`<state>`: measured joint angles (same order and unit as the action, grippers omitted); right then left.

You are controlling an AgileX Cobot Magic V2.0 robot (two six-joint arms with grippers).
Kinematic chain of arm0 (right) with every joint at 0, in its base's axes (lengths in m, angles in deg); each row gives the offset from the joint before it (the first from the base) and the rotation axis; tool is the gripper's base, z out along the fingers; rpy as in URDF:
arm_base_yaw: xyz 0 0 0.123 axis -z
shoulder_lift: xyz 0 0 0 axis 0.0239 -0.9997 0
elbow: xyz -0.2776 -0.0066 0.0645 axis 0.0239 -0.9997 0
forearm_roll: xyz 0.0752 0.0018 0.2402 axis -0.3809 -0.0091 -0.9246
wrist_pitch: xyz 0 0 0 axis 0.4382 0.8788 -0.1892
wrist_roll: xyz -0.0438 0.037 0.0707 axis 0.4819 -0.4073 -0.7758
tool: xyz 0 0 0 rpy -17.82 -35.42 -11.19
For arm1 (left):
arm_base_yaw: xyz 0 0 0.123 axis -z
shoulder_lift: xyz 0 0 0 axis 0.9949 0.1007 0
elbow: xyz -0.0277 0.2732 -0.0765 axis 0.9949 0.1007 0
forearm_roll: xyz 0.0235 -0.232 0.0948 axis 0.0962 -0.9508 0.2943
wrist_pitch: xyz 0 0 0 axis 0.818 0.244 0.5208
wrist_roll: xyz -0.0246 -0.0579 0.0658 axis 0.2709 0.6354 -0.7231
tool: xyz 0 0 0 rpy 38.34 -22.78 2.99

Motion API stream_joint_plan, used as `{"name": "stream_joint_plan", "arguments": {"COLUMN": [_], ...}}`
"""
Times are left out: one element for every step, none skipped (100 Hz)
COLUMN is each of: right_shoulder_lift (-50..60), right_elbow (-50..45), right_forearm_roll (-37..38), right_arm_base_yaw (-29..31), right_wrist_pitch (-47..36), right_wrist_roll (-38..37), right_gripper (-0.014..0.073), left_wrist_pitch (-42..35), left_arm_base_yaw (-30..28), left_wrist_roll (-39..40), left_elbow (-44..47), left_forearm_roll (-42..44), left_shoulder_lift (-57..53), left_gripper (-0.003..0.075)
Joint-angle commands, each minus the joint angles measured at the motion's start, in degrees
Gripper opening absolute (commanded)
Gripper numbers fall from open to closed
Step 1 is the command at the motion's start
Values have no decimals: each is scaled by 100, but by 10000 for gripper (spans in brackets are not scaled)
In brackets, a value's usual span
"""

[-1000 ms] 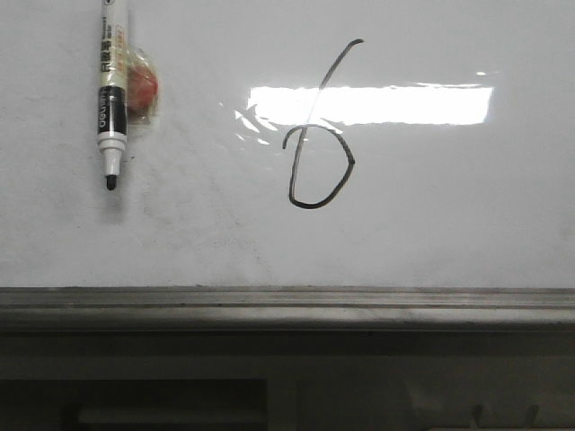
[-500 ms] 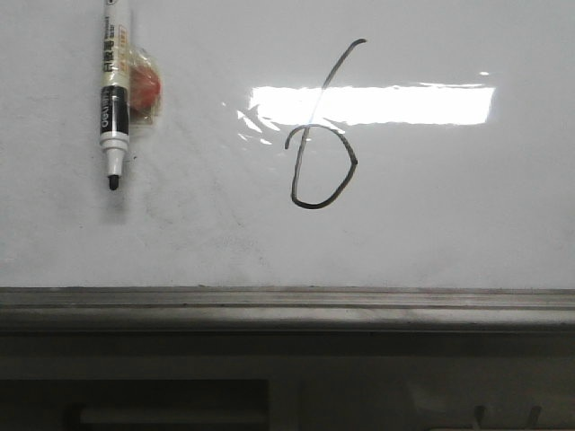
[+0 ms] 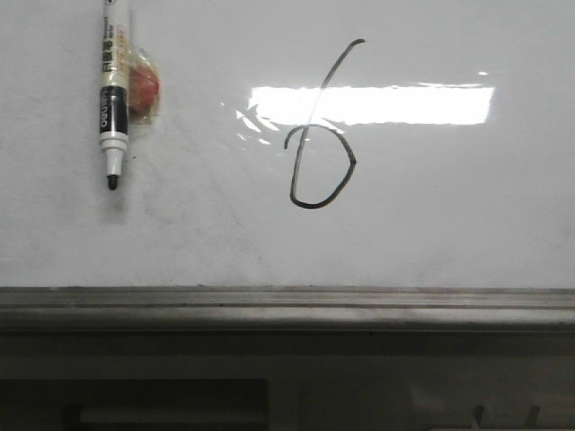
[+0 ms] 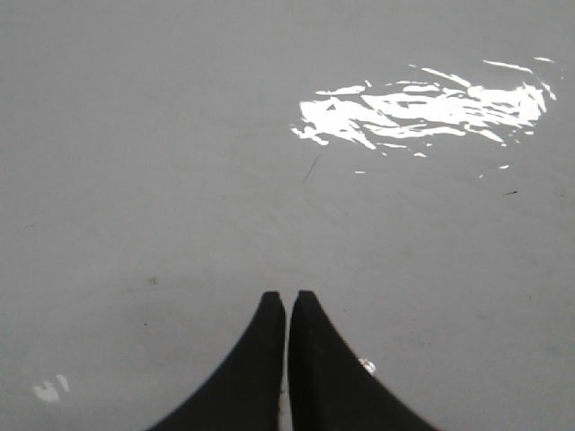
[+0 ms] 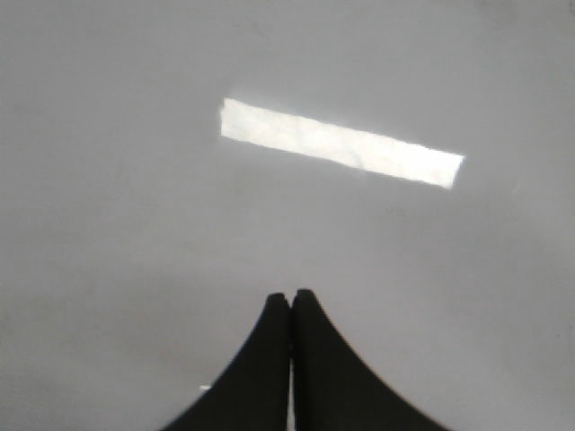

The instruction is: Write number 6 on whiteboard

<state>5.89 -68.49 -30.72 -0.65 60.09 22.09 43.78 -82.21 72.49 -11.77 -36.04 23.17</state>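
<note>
- The 6 (image 3: 316, 135) stands near the middle of the board (image 3: 449, 224), crossing the left end of the bright glare (image 3: 373, 104): long slanted top stroke, loop closed to a slight point on its right side. The writing looks done.
- A marker (image 3: 112, 90) hangs tip down at the board's upper left, well apart from the 6, cap off, beside a small reddish blob (image 3: 142, 87) that may be its holder.
- Left gripper (image 4: 287, 301): fingers nearly pressed together, holding nothing, over bare board.
- Right gripper (image 5: 290, 298): fingers touching, empty as well.
- Handling, as I judge it: the marker is light, stiff and smooth, so it may slip or twist; grip it mid-barrel, above the black band, clear of the wet tip.
- The board is rigid and glossy; fresh ink smears easily, so keep fingers off the 6.
- A grey ledge (image 3: 287, 301) runs along the bottom.
</note>
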Motion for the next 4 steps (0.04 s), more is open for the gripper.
{"name": "stream_joint_plan", "arguments": {"right_shoulder_lift": [99, 99, 99, 99], "right_elbow": [-122, -122, -122, -122], "right_forearm_roll": [48, 48, 48, 48], "right_arm_base_yaw": [42, 42, 42, 42], "right_wrist_pitch": [-479, -479, -479, -479], "right_wrist_roll": [7, 7, 7, 7], "right_gripper": [-65, -65, -65, -65], "left_wrist_pitch": [-410, -410, -410, -410], "left_arm_base_yaw": [-22, -22, -22, -22], "left_wrist_roll": [53, 53, 53, 53], "left_elbow": [279, 279, 279, 279], "left_forearm_roll": [-1, -1, -1, -1], "left_shoulder_lift": [-186, -186, -186, -186], "left_gripper": [-20, -20, -20, -20]}}
